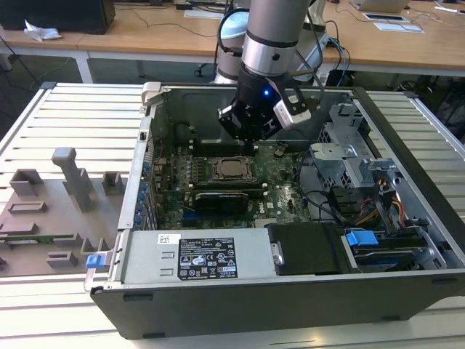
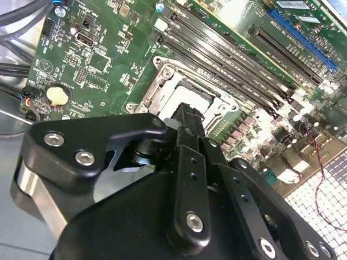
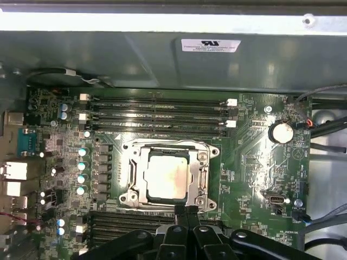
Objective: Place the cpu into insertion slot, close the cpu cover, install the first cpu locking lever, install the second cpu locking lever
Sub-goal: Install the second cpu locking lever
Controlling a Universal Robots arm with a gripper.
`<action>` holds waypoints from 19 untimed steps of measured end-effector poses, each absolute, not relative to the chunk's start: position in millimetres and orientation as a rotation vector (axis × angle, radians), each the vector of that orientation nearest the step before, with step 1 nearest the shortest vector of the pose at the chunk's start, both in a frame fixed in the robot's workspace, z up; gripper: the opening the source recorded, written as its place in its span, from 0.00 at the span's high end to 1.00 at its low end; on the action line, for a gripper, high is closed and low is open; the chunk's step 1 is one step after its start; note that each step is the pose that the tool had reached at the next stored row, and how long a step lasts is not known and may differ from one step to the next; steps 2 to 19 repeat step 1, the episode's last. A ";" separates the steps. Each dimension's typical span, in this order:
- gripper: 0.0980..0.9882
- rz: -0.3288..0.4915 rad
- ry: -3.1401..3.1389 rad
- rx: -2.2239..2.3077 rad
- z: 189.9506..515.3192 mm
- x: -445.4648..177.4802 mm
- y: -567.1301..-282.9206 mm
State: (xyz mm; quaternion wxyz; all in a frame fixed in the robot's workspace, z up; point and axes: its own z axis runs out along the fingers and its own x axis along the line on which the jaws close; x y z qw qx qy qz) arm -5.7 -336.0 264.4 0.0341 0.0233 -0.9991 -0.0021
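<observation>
One open computer case [image 1: 290, 291] lies on a slatted counter [image 1: 73, 109], its single green motherboard [image 1: 287, 200] facing up. One robot arm [image 1: 272, 36] reaches down into the case, and its black gripper [image 1: 245, 131] hangs just above the board, near the far edge of the socket in the exterior view.

In the first wrist view, one cpu [image 3: 168, 176], a square chip with a dull silver-beige top, sits inside the insertion slot [image 3: 209, 179] at the middle of the board. One cpu cover [image 3: 140, 181], a grey metal frame with a square window, lies flat around the chip. Four long black memory slots [image 3: 157, 114] run beside the socket on one side, and more lie on the other side, partly hidden by the gripper. One round coin battery [image 3: 282, 131] sits well apart from the socket.

The jaws are together, their two black fingertips [image 3: 187, 210] touching each other, clamped on nothing. They hover at the rim of the socket surround; whether they touch it cannot be told.

In the exterior view, a grey tray of fixtures [image 1: 51, 211] rests on the counter at the exterior view's left, beside the case
</observation>
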 end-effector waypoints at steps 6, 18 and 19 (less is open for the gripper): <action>0.99 -0.006 -3.073 0.072 264.4 -5.7 -336.0; 0.99 -0.006 -3.073 0.072 264.4 -5.7 -336.0; 0.99 -0.006 -3.073 0.072 264.4 -5.7 -336.0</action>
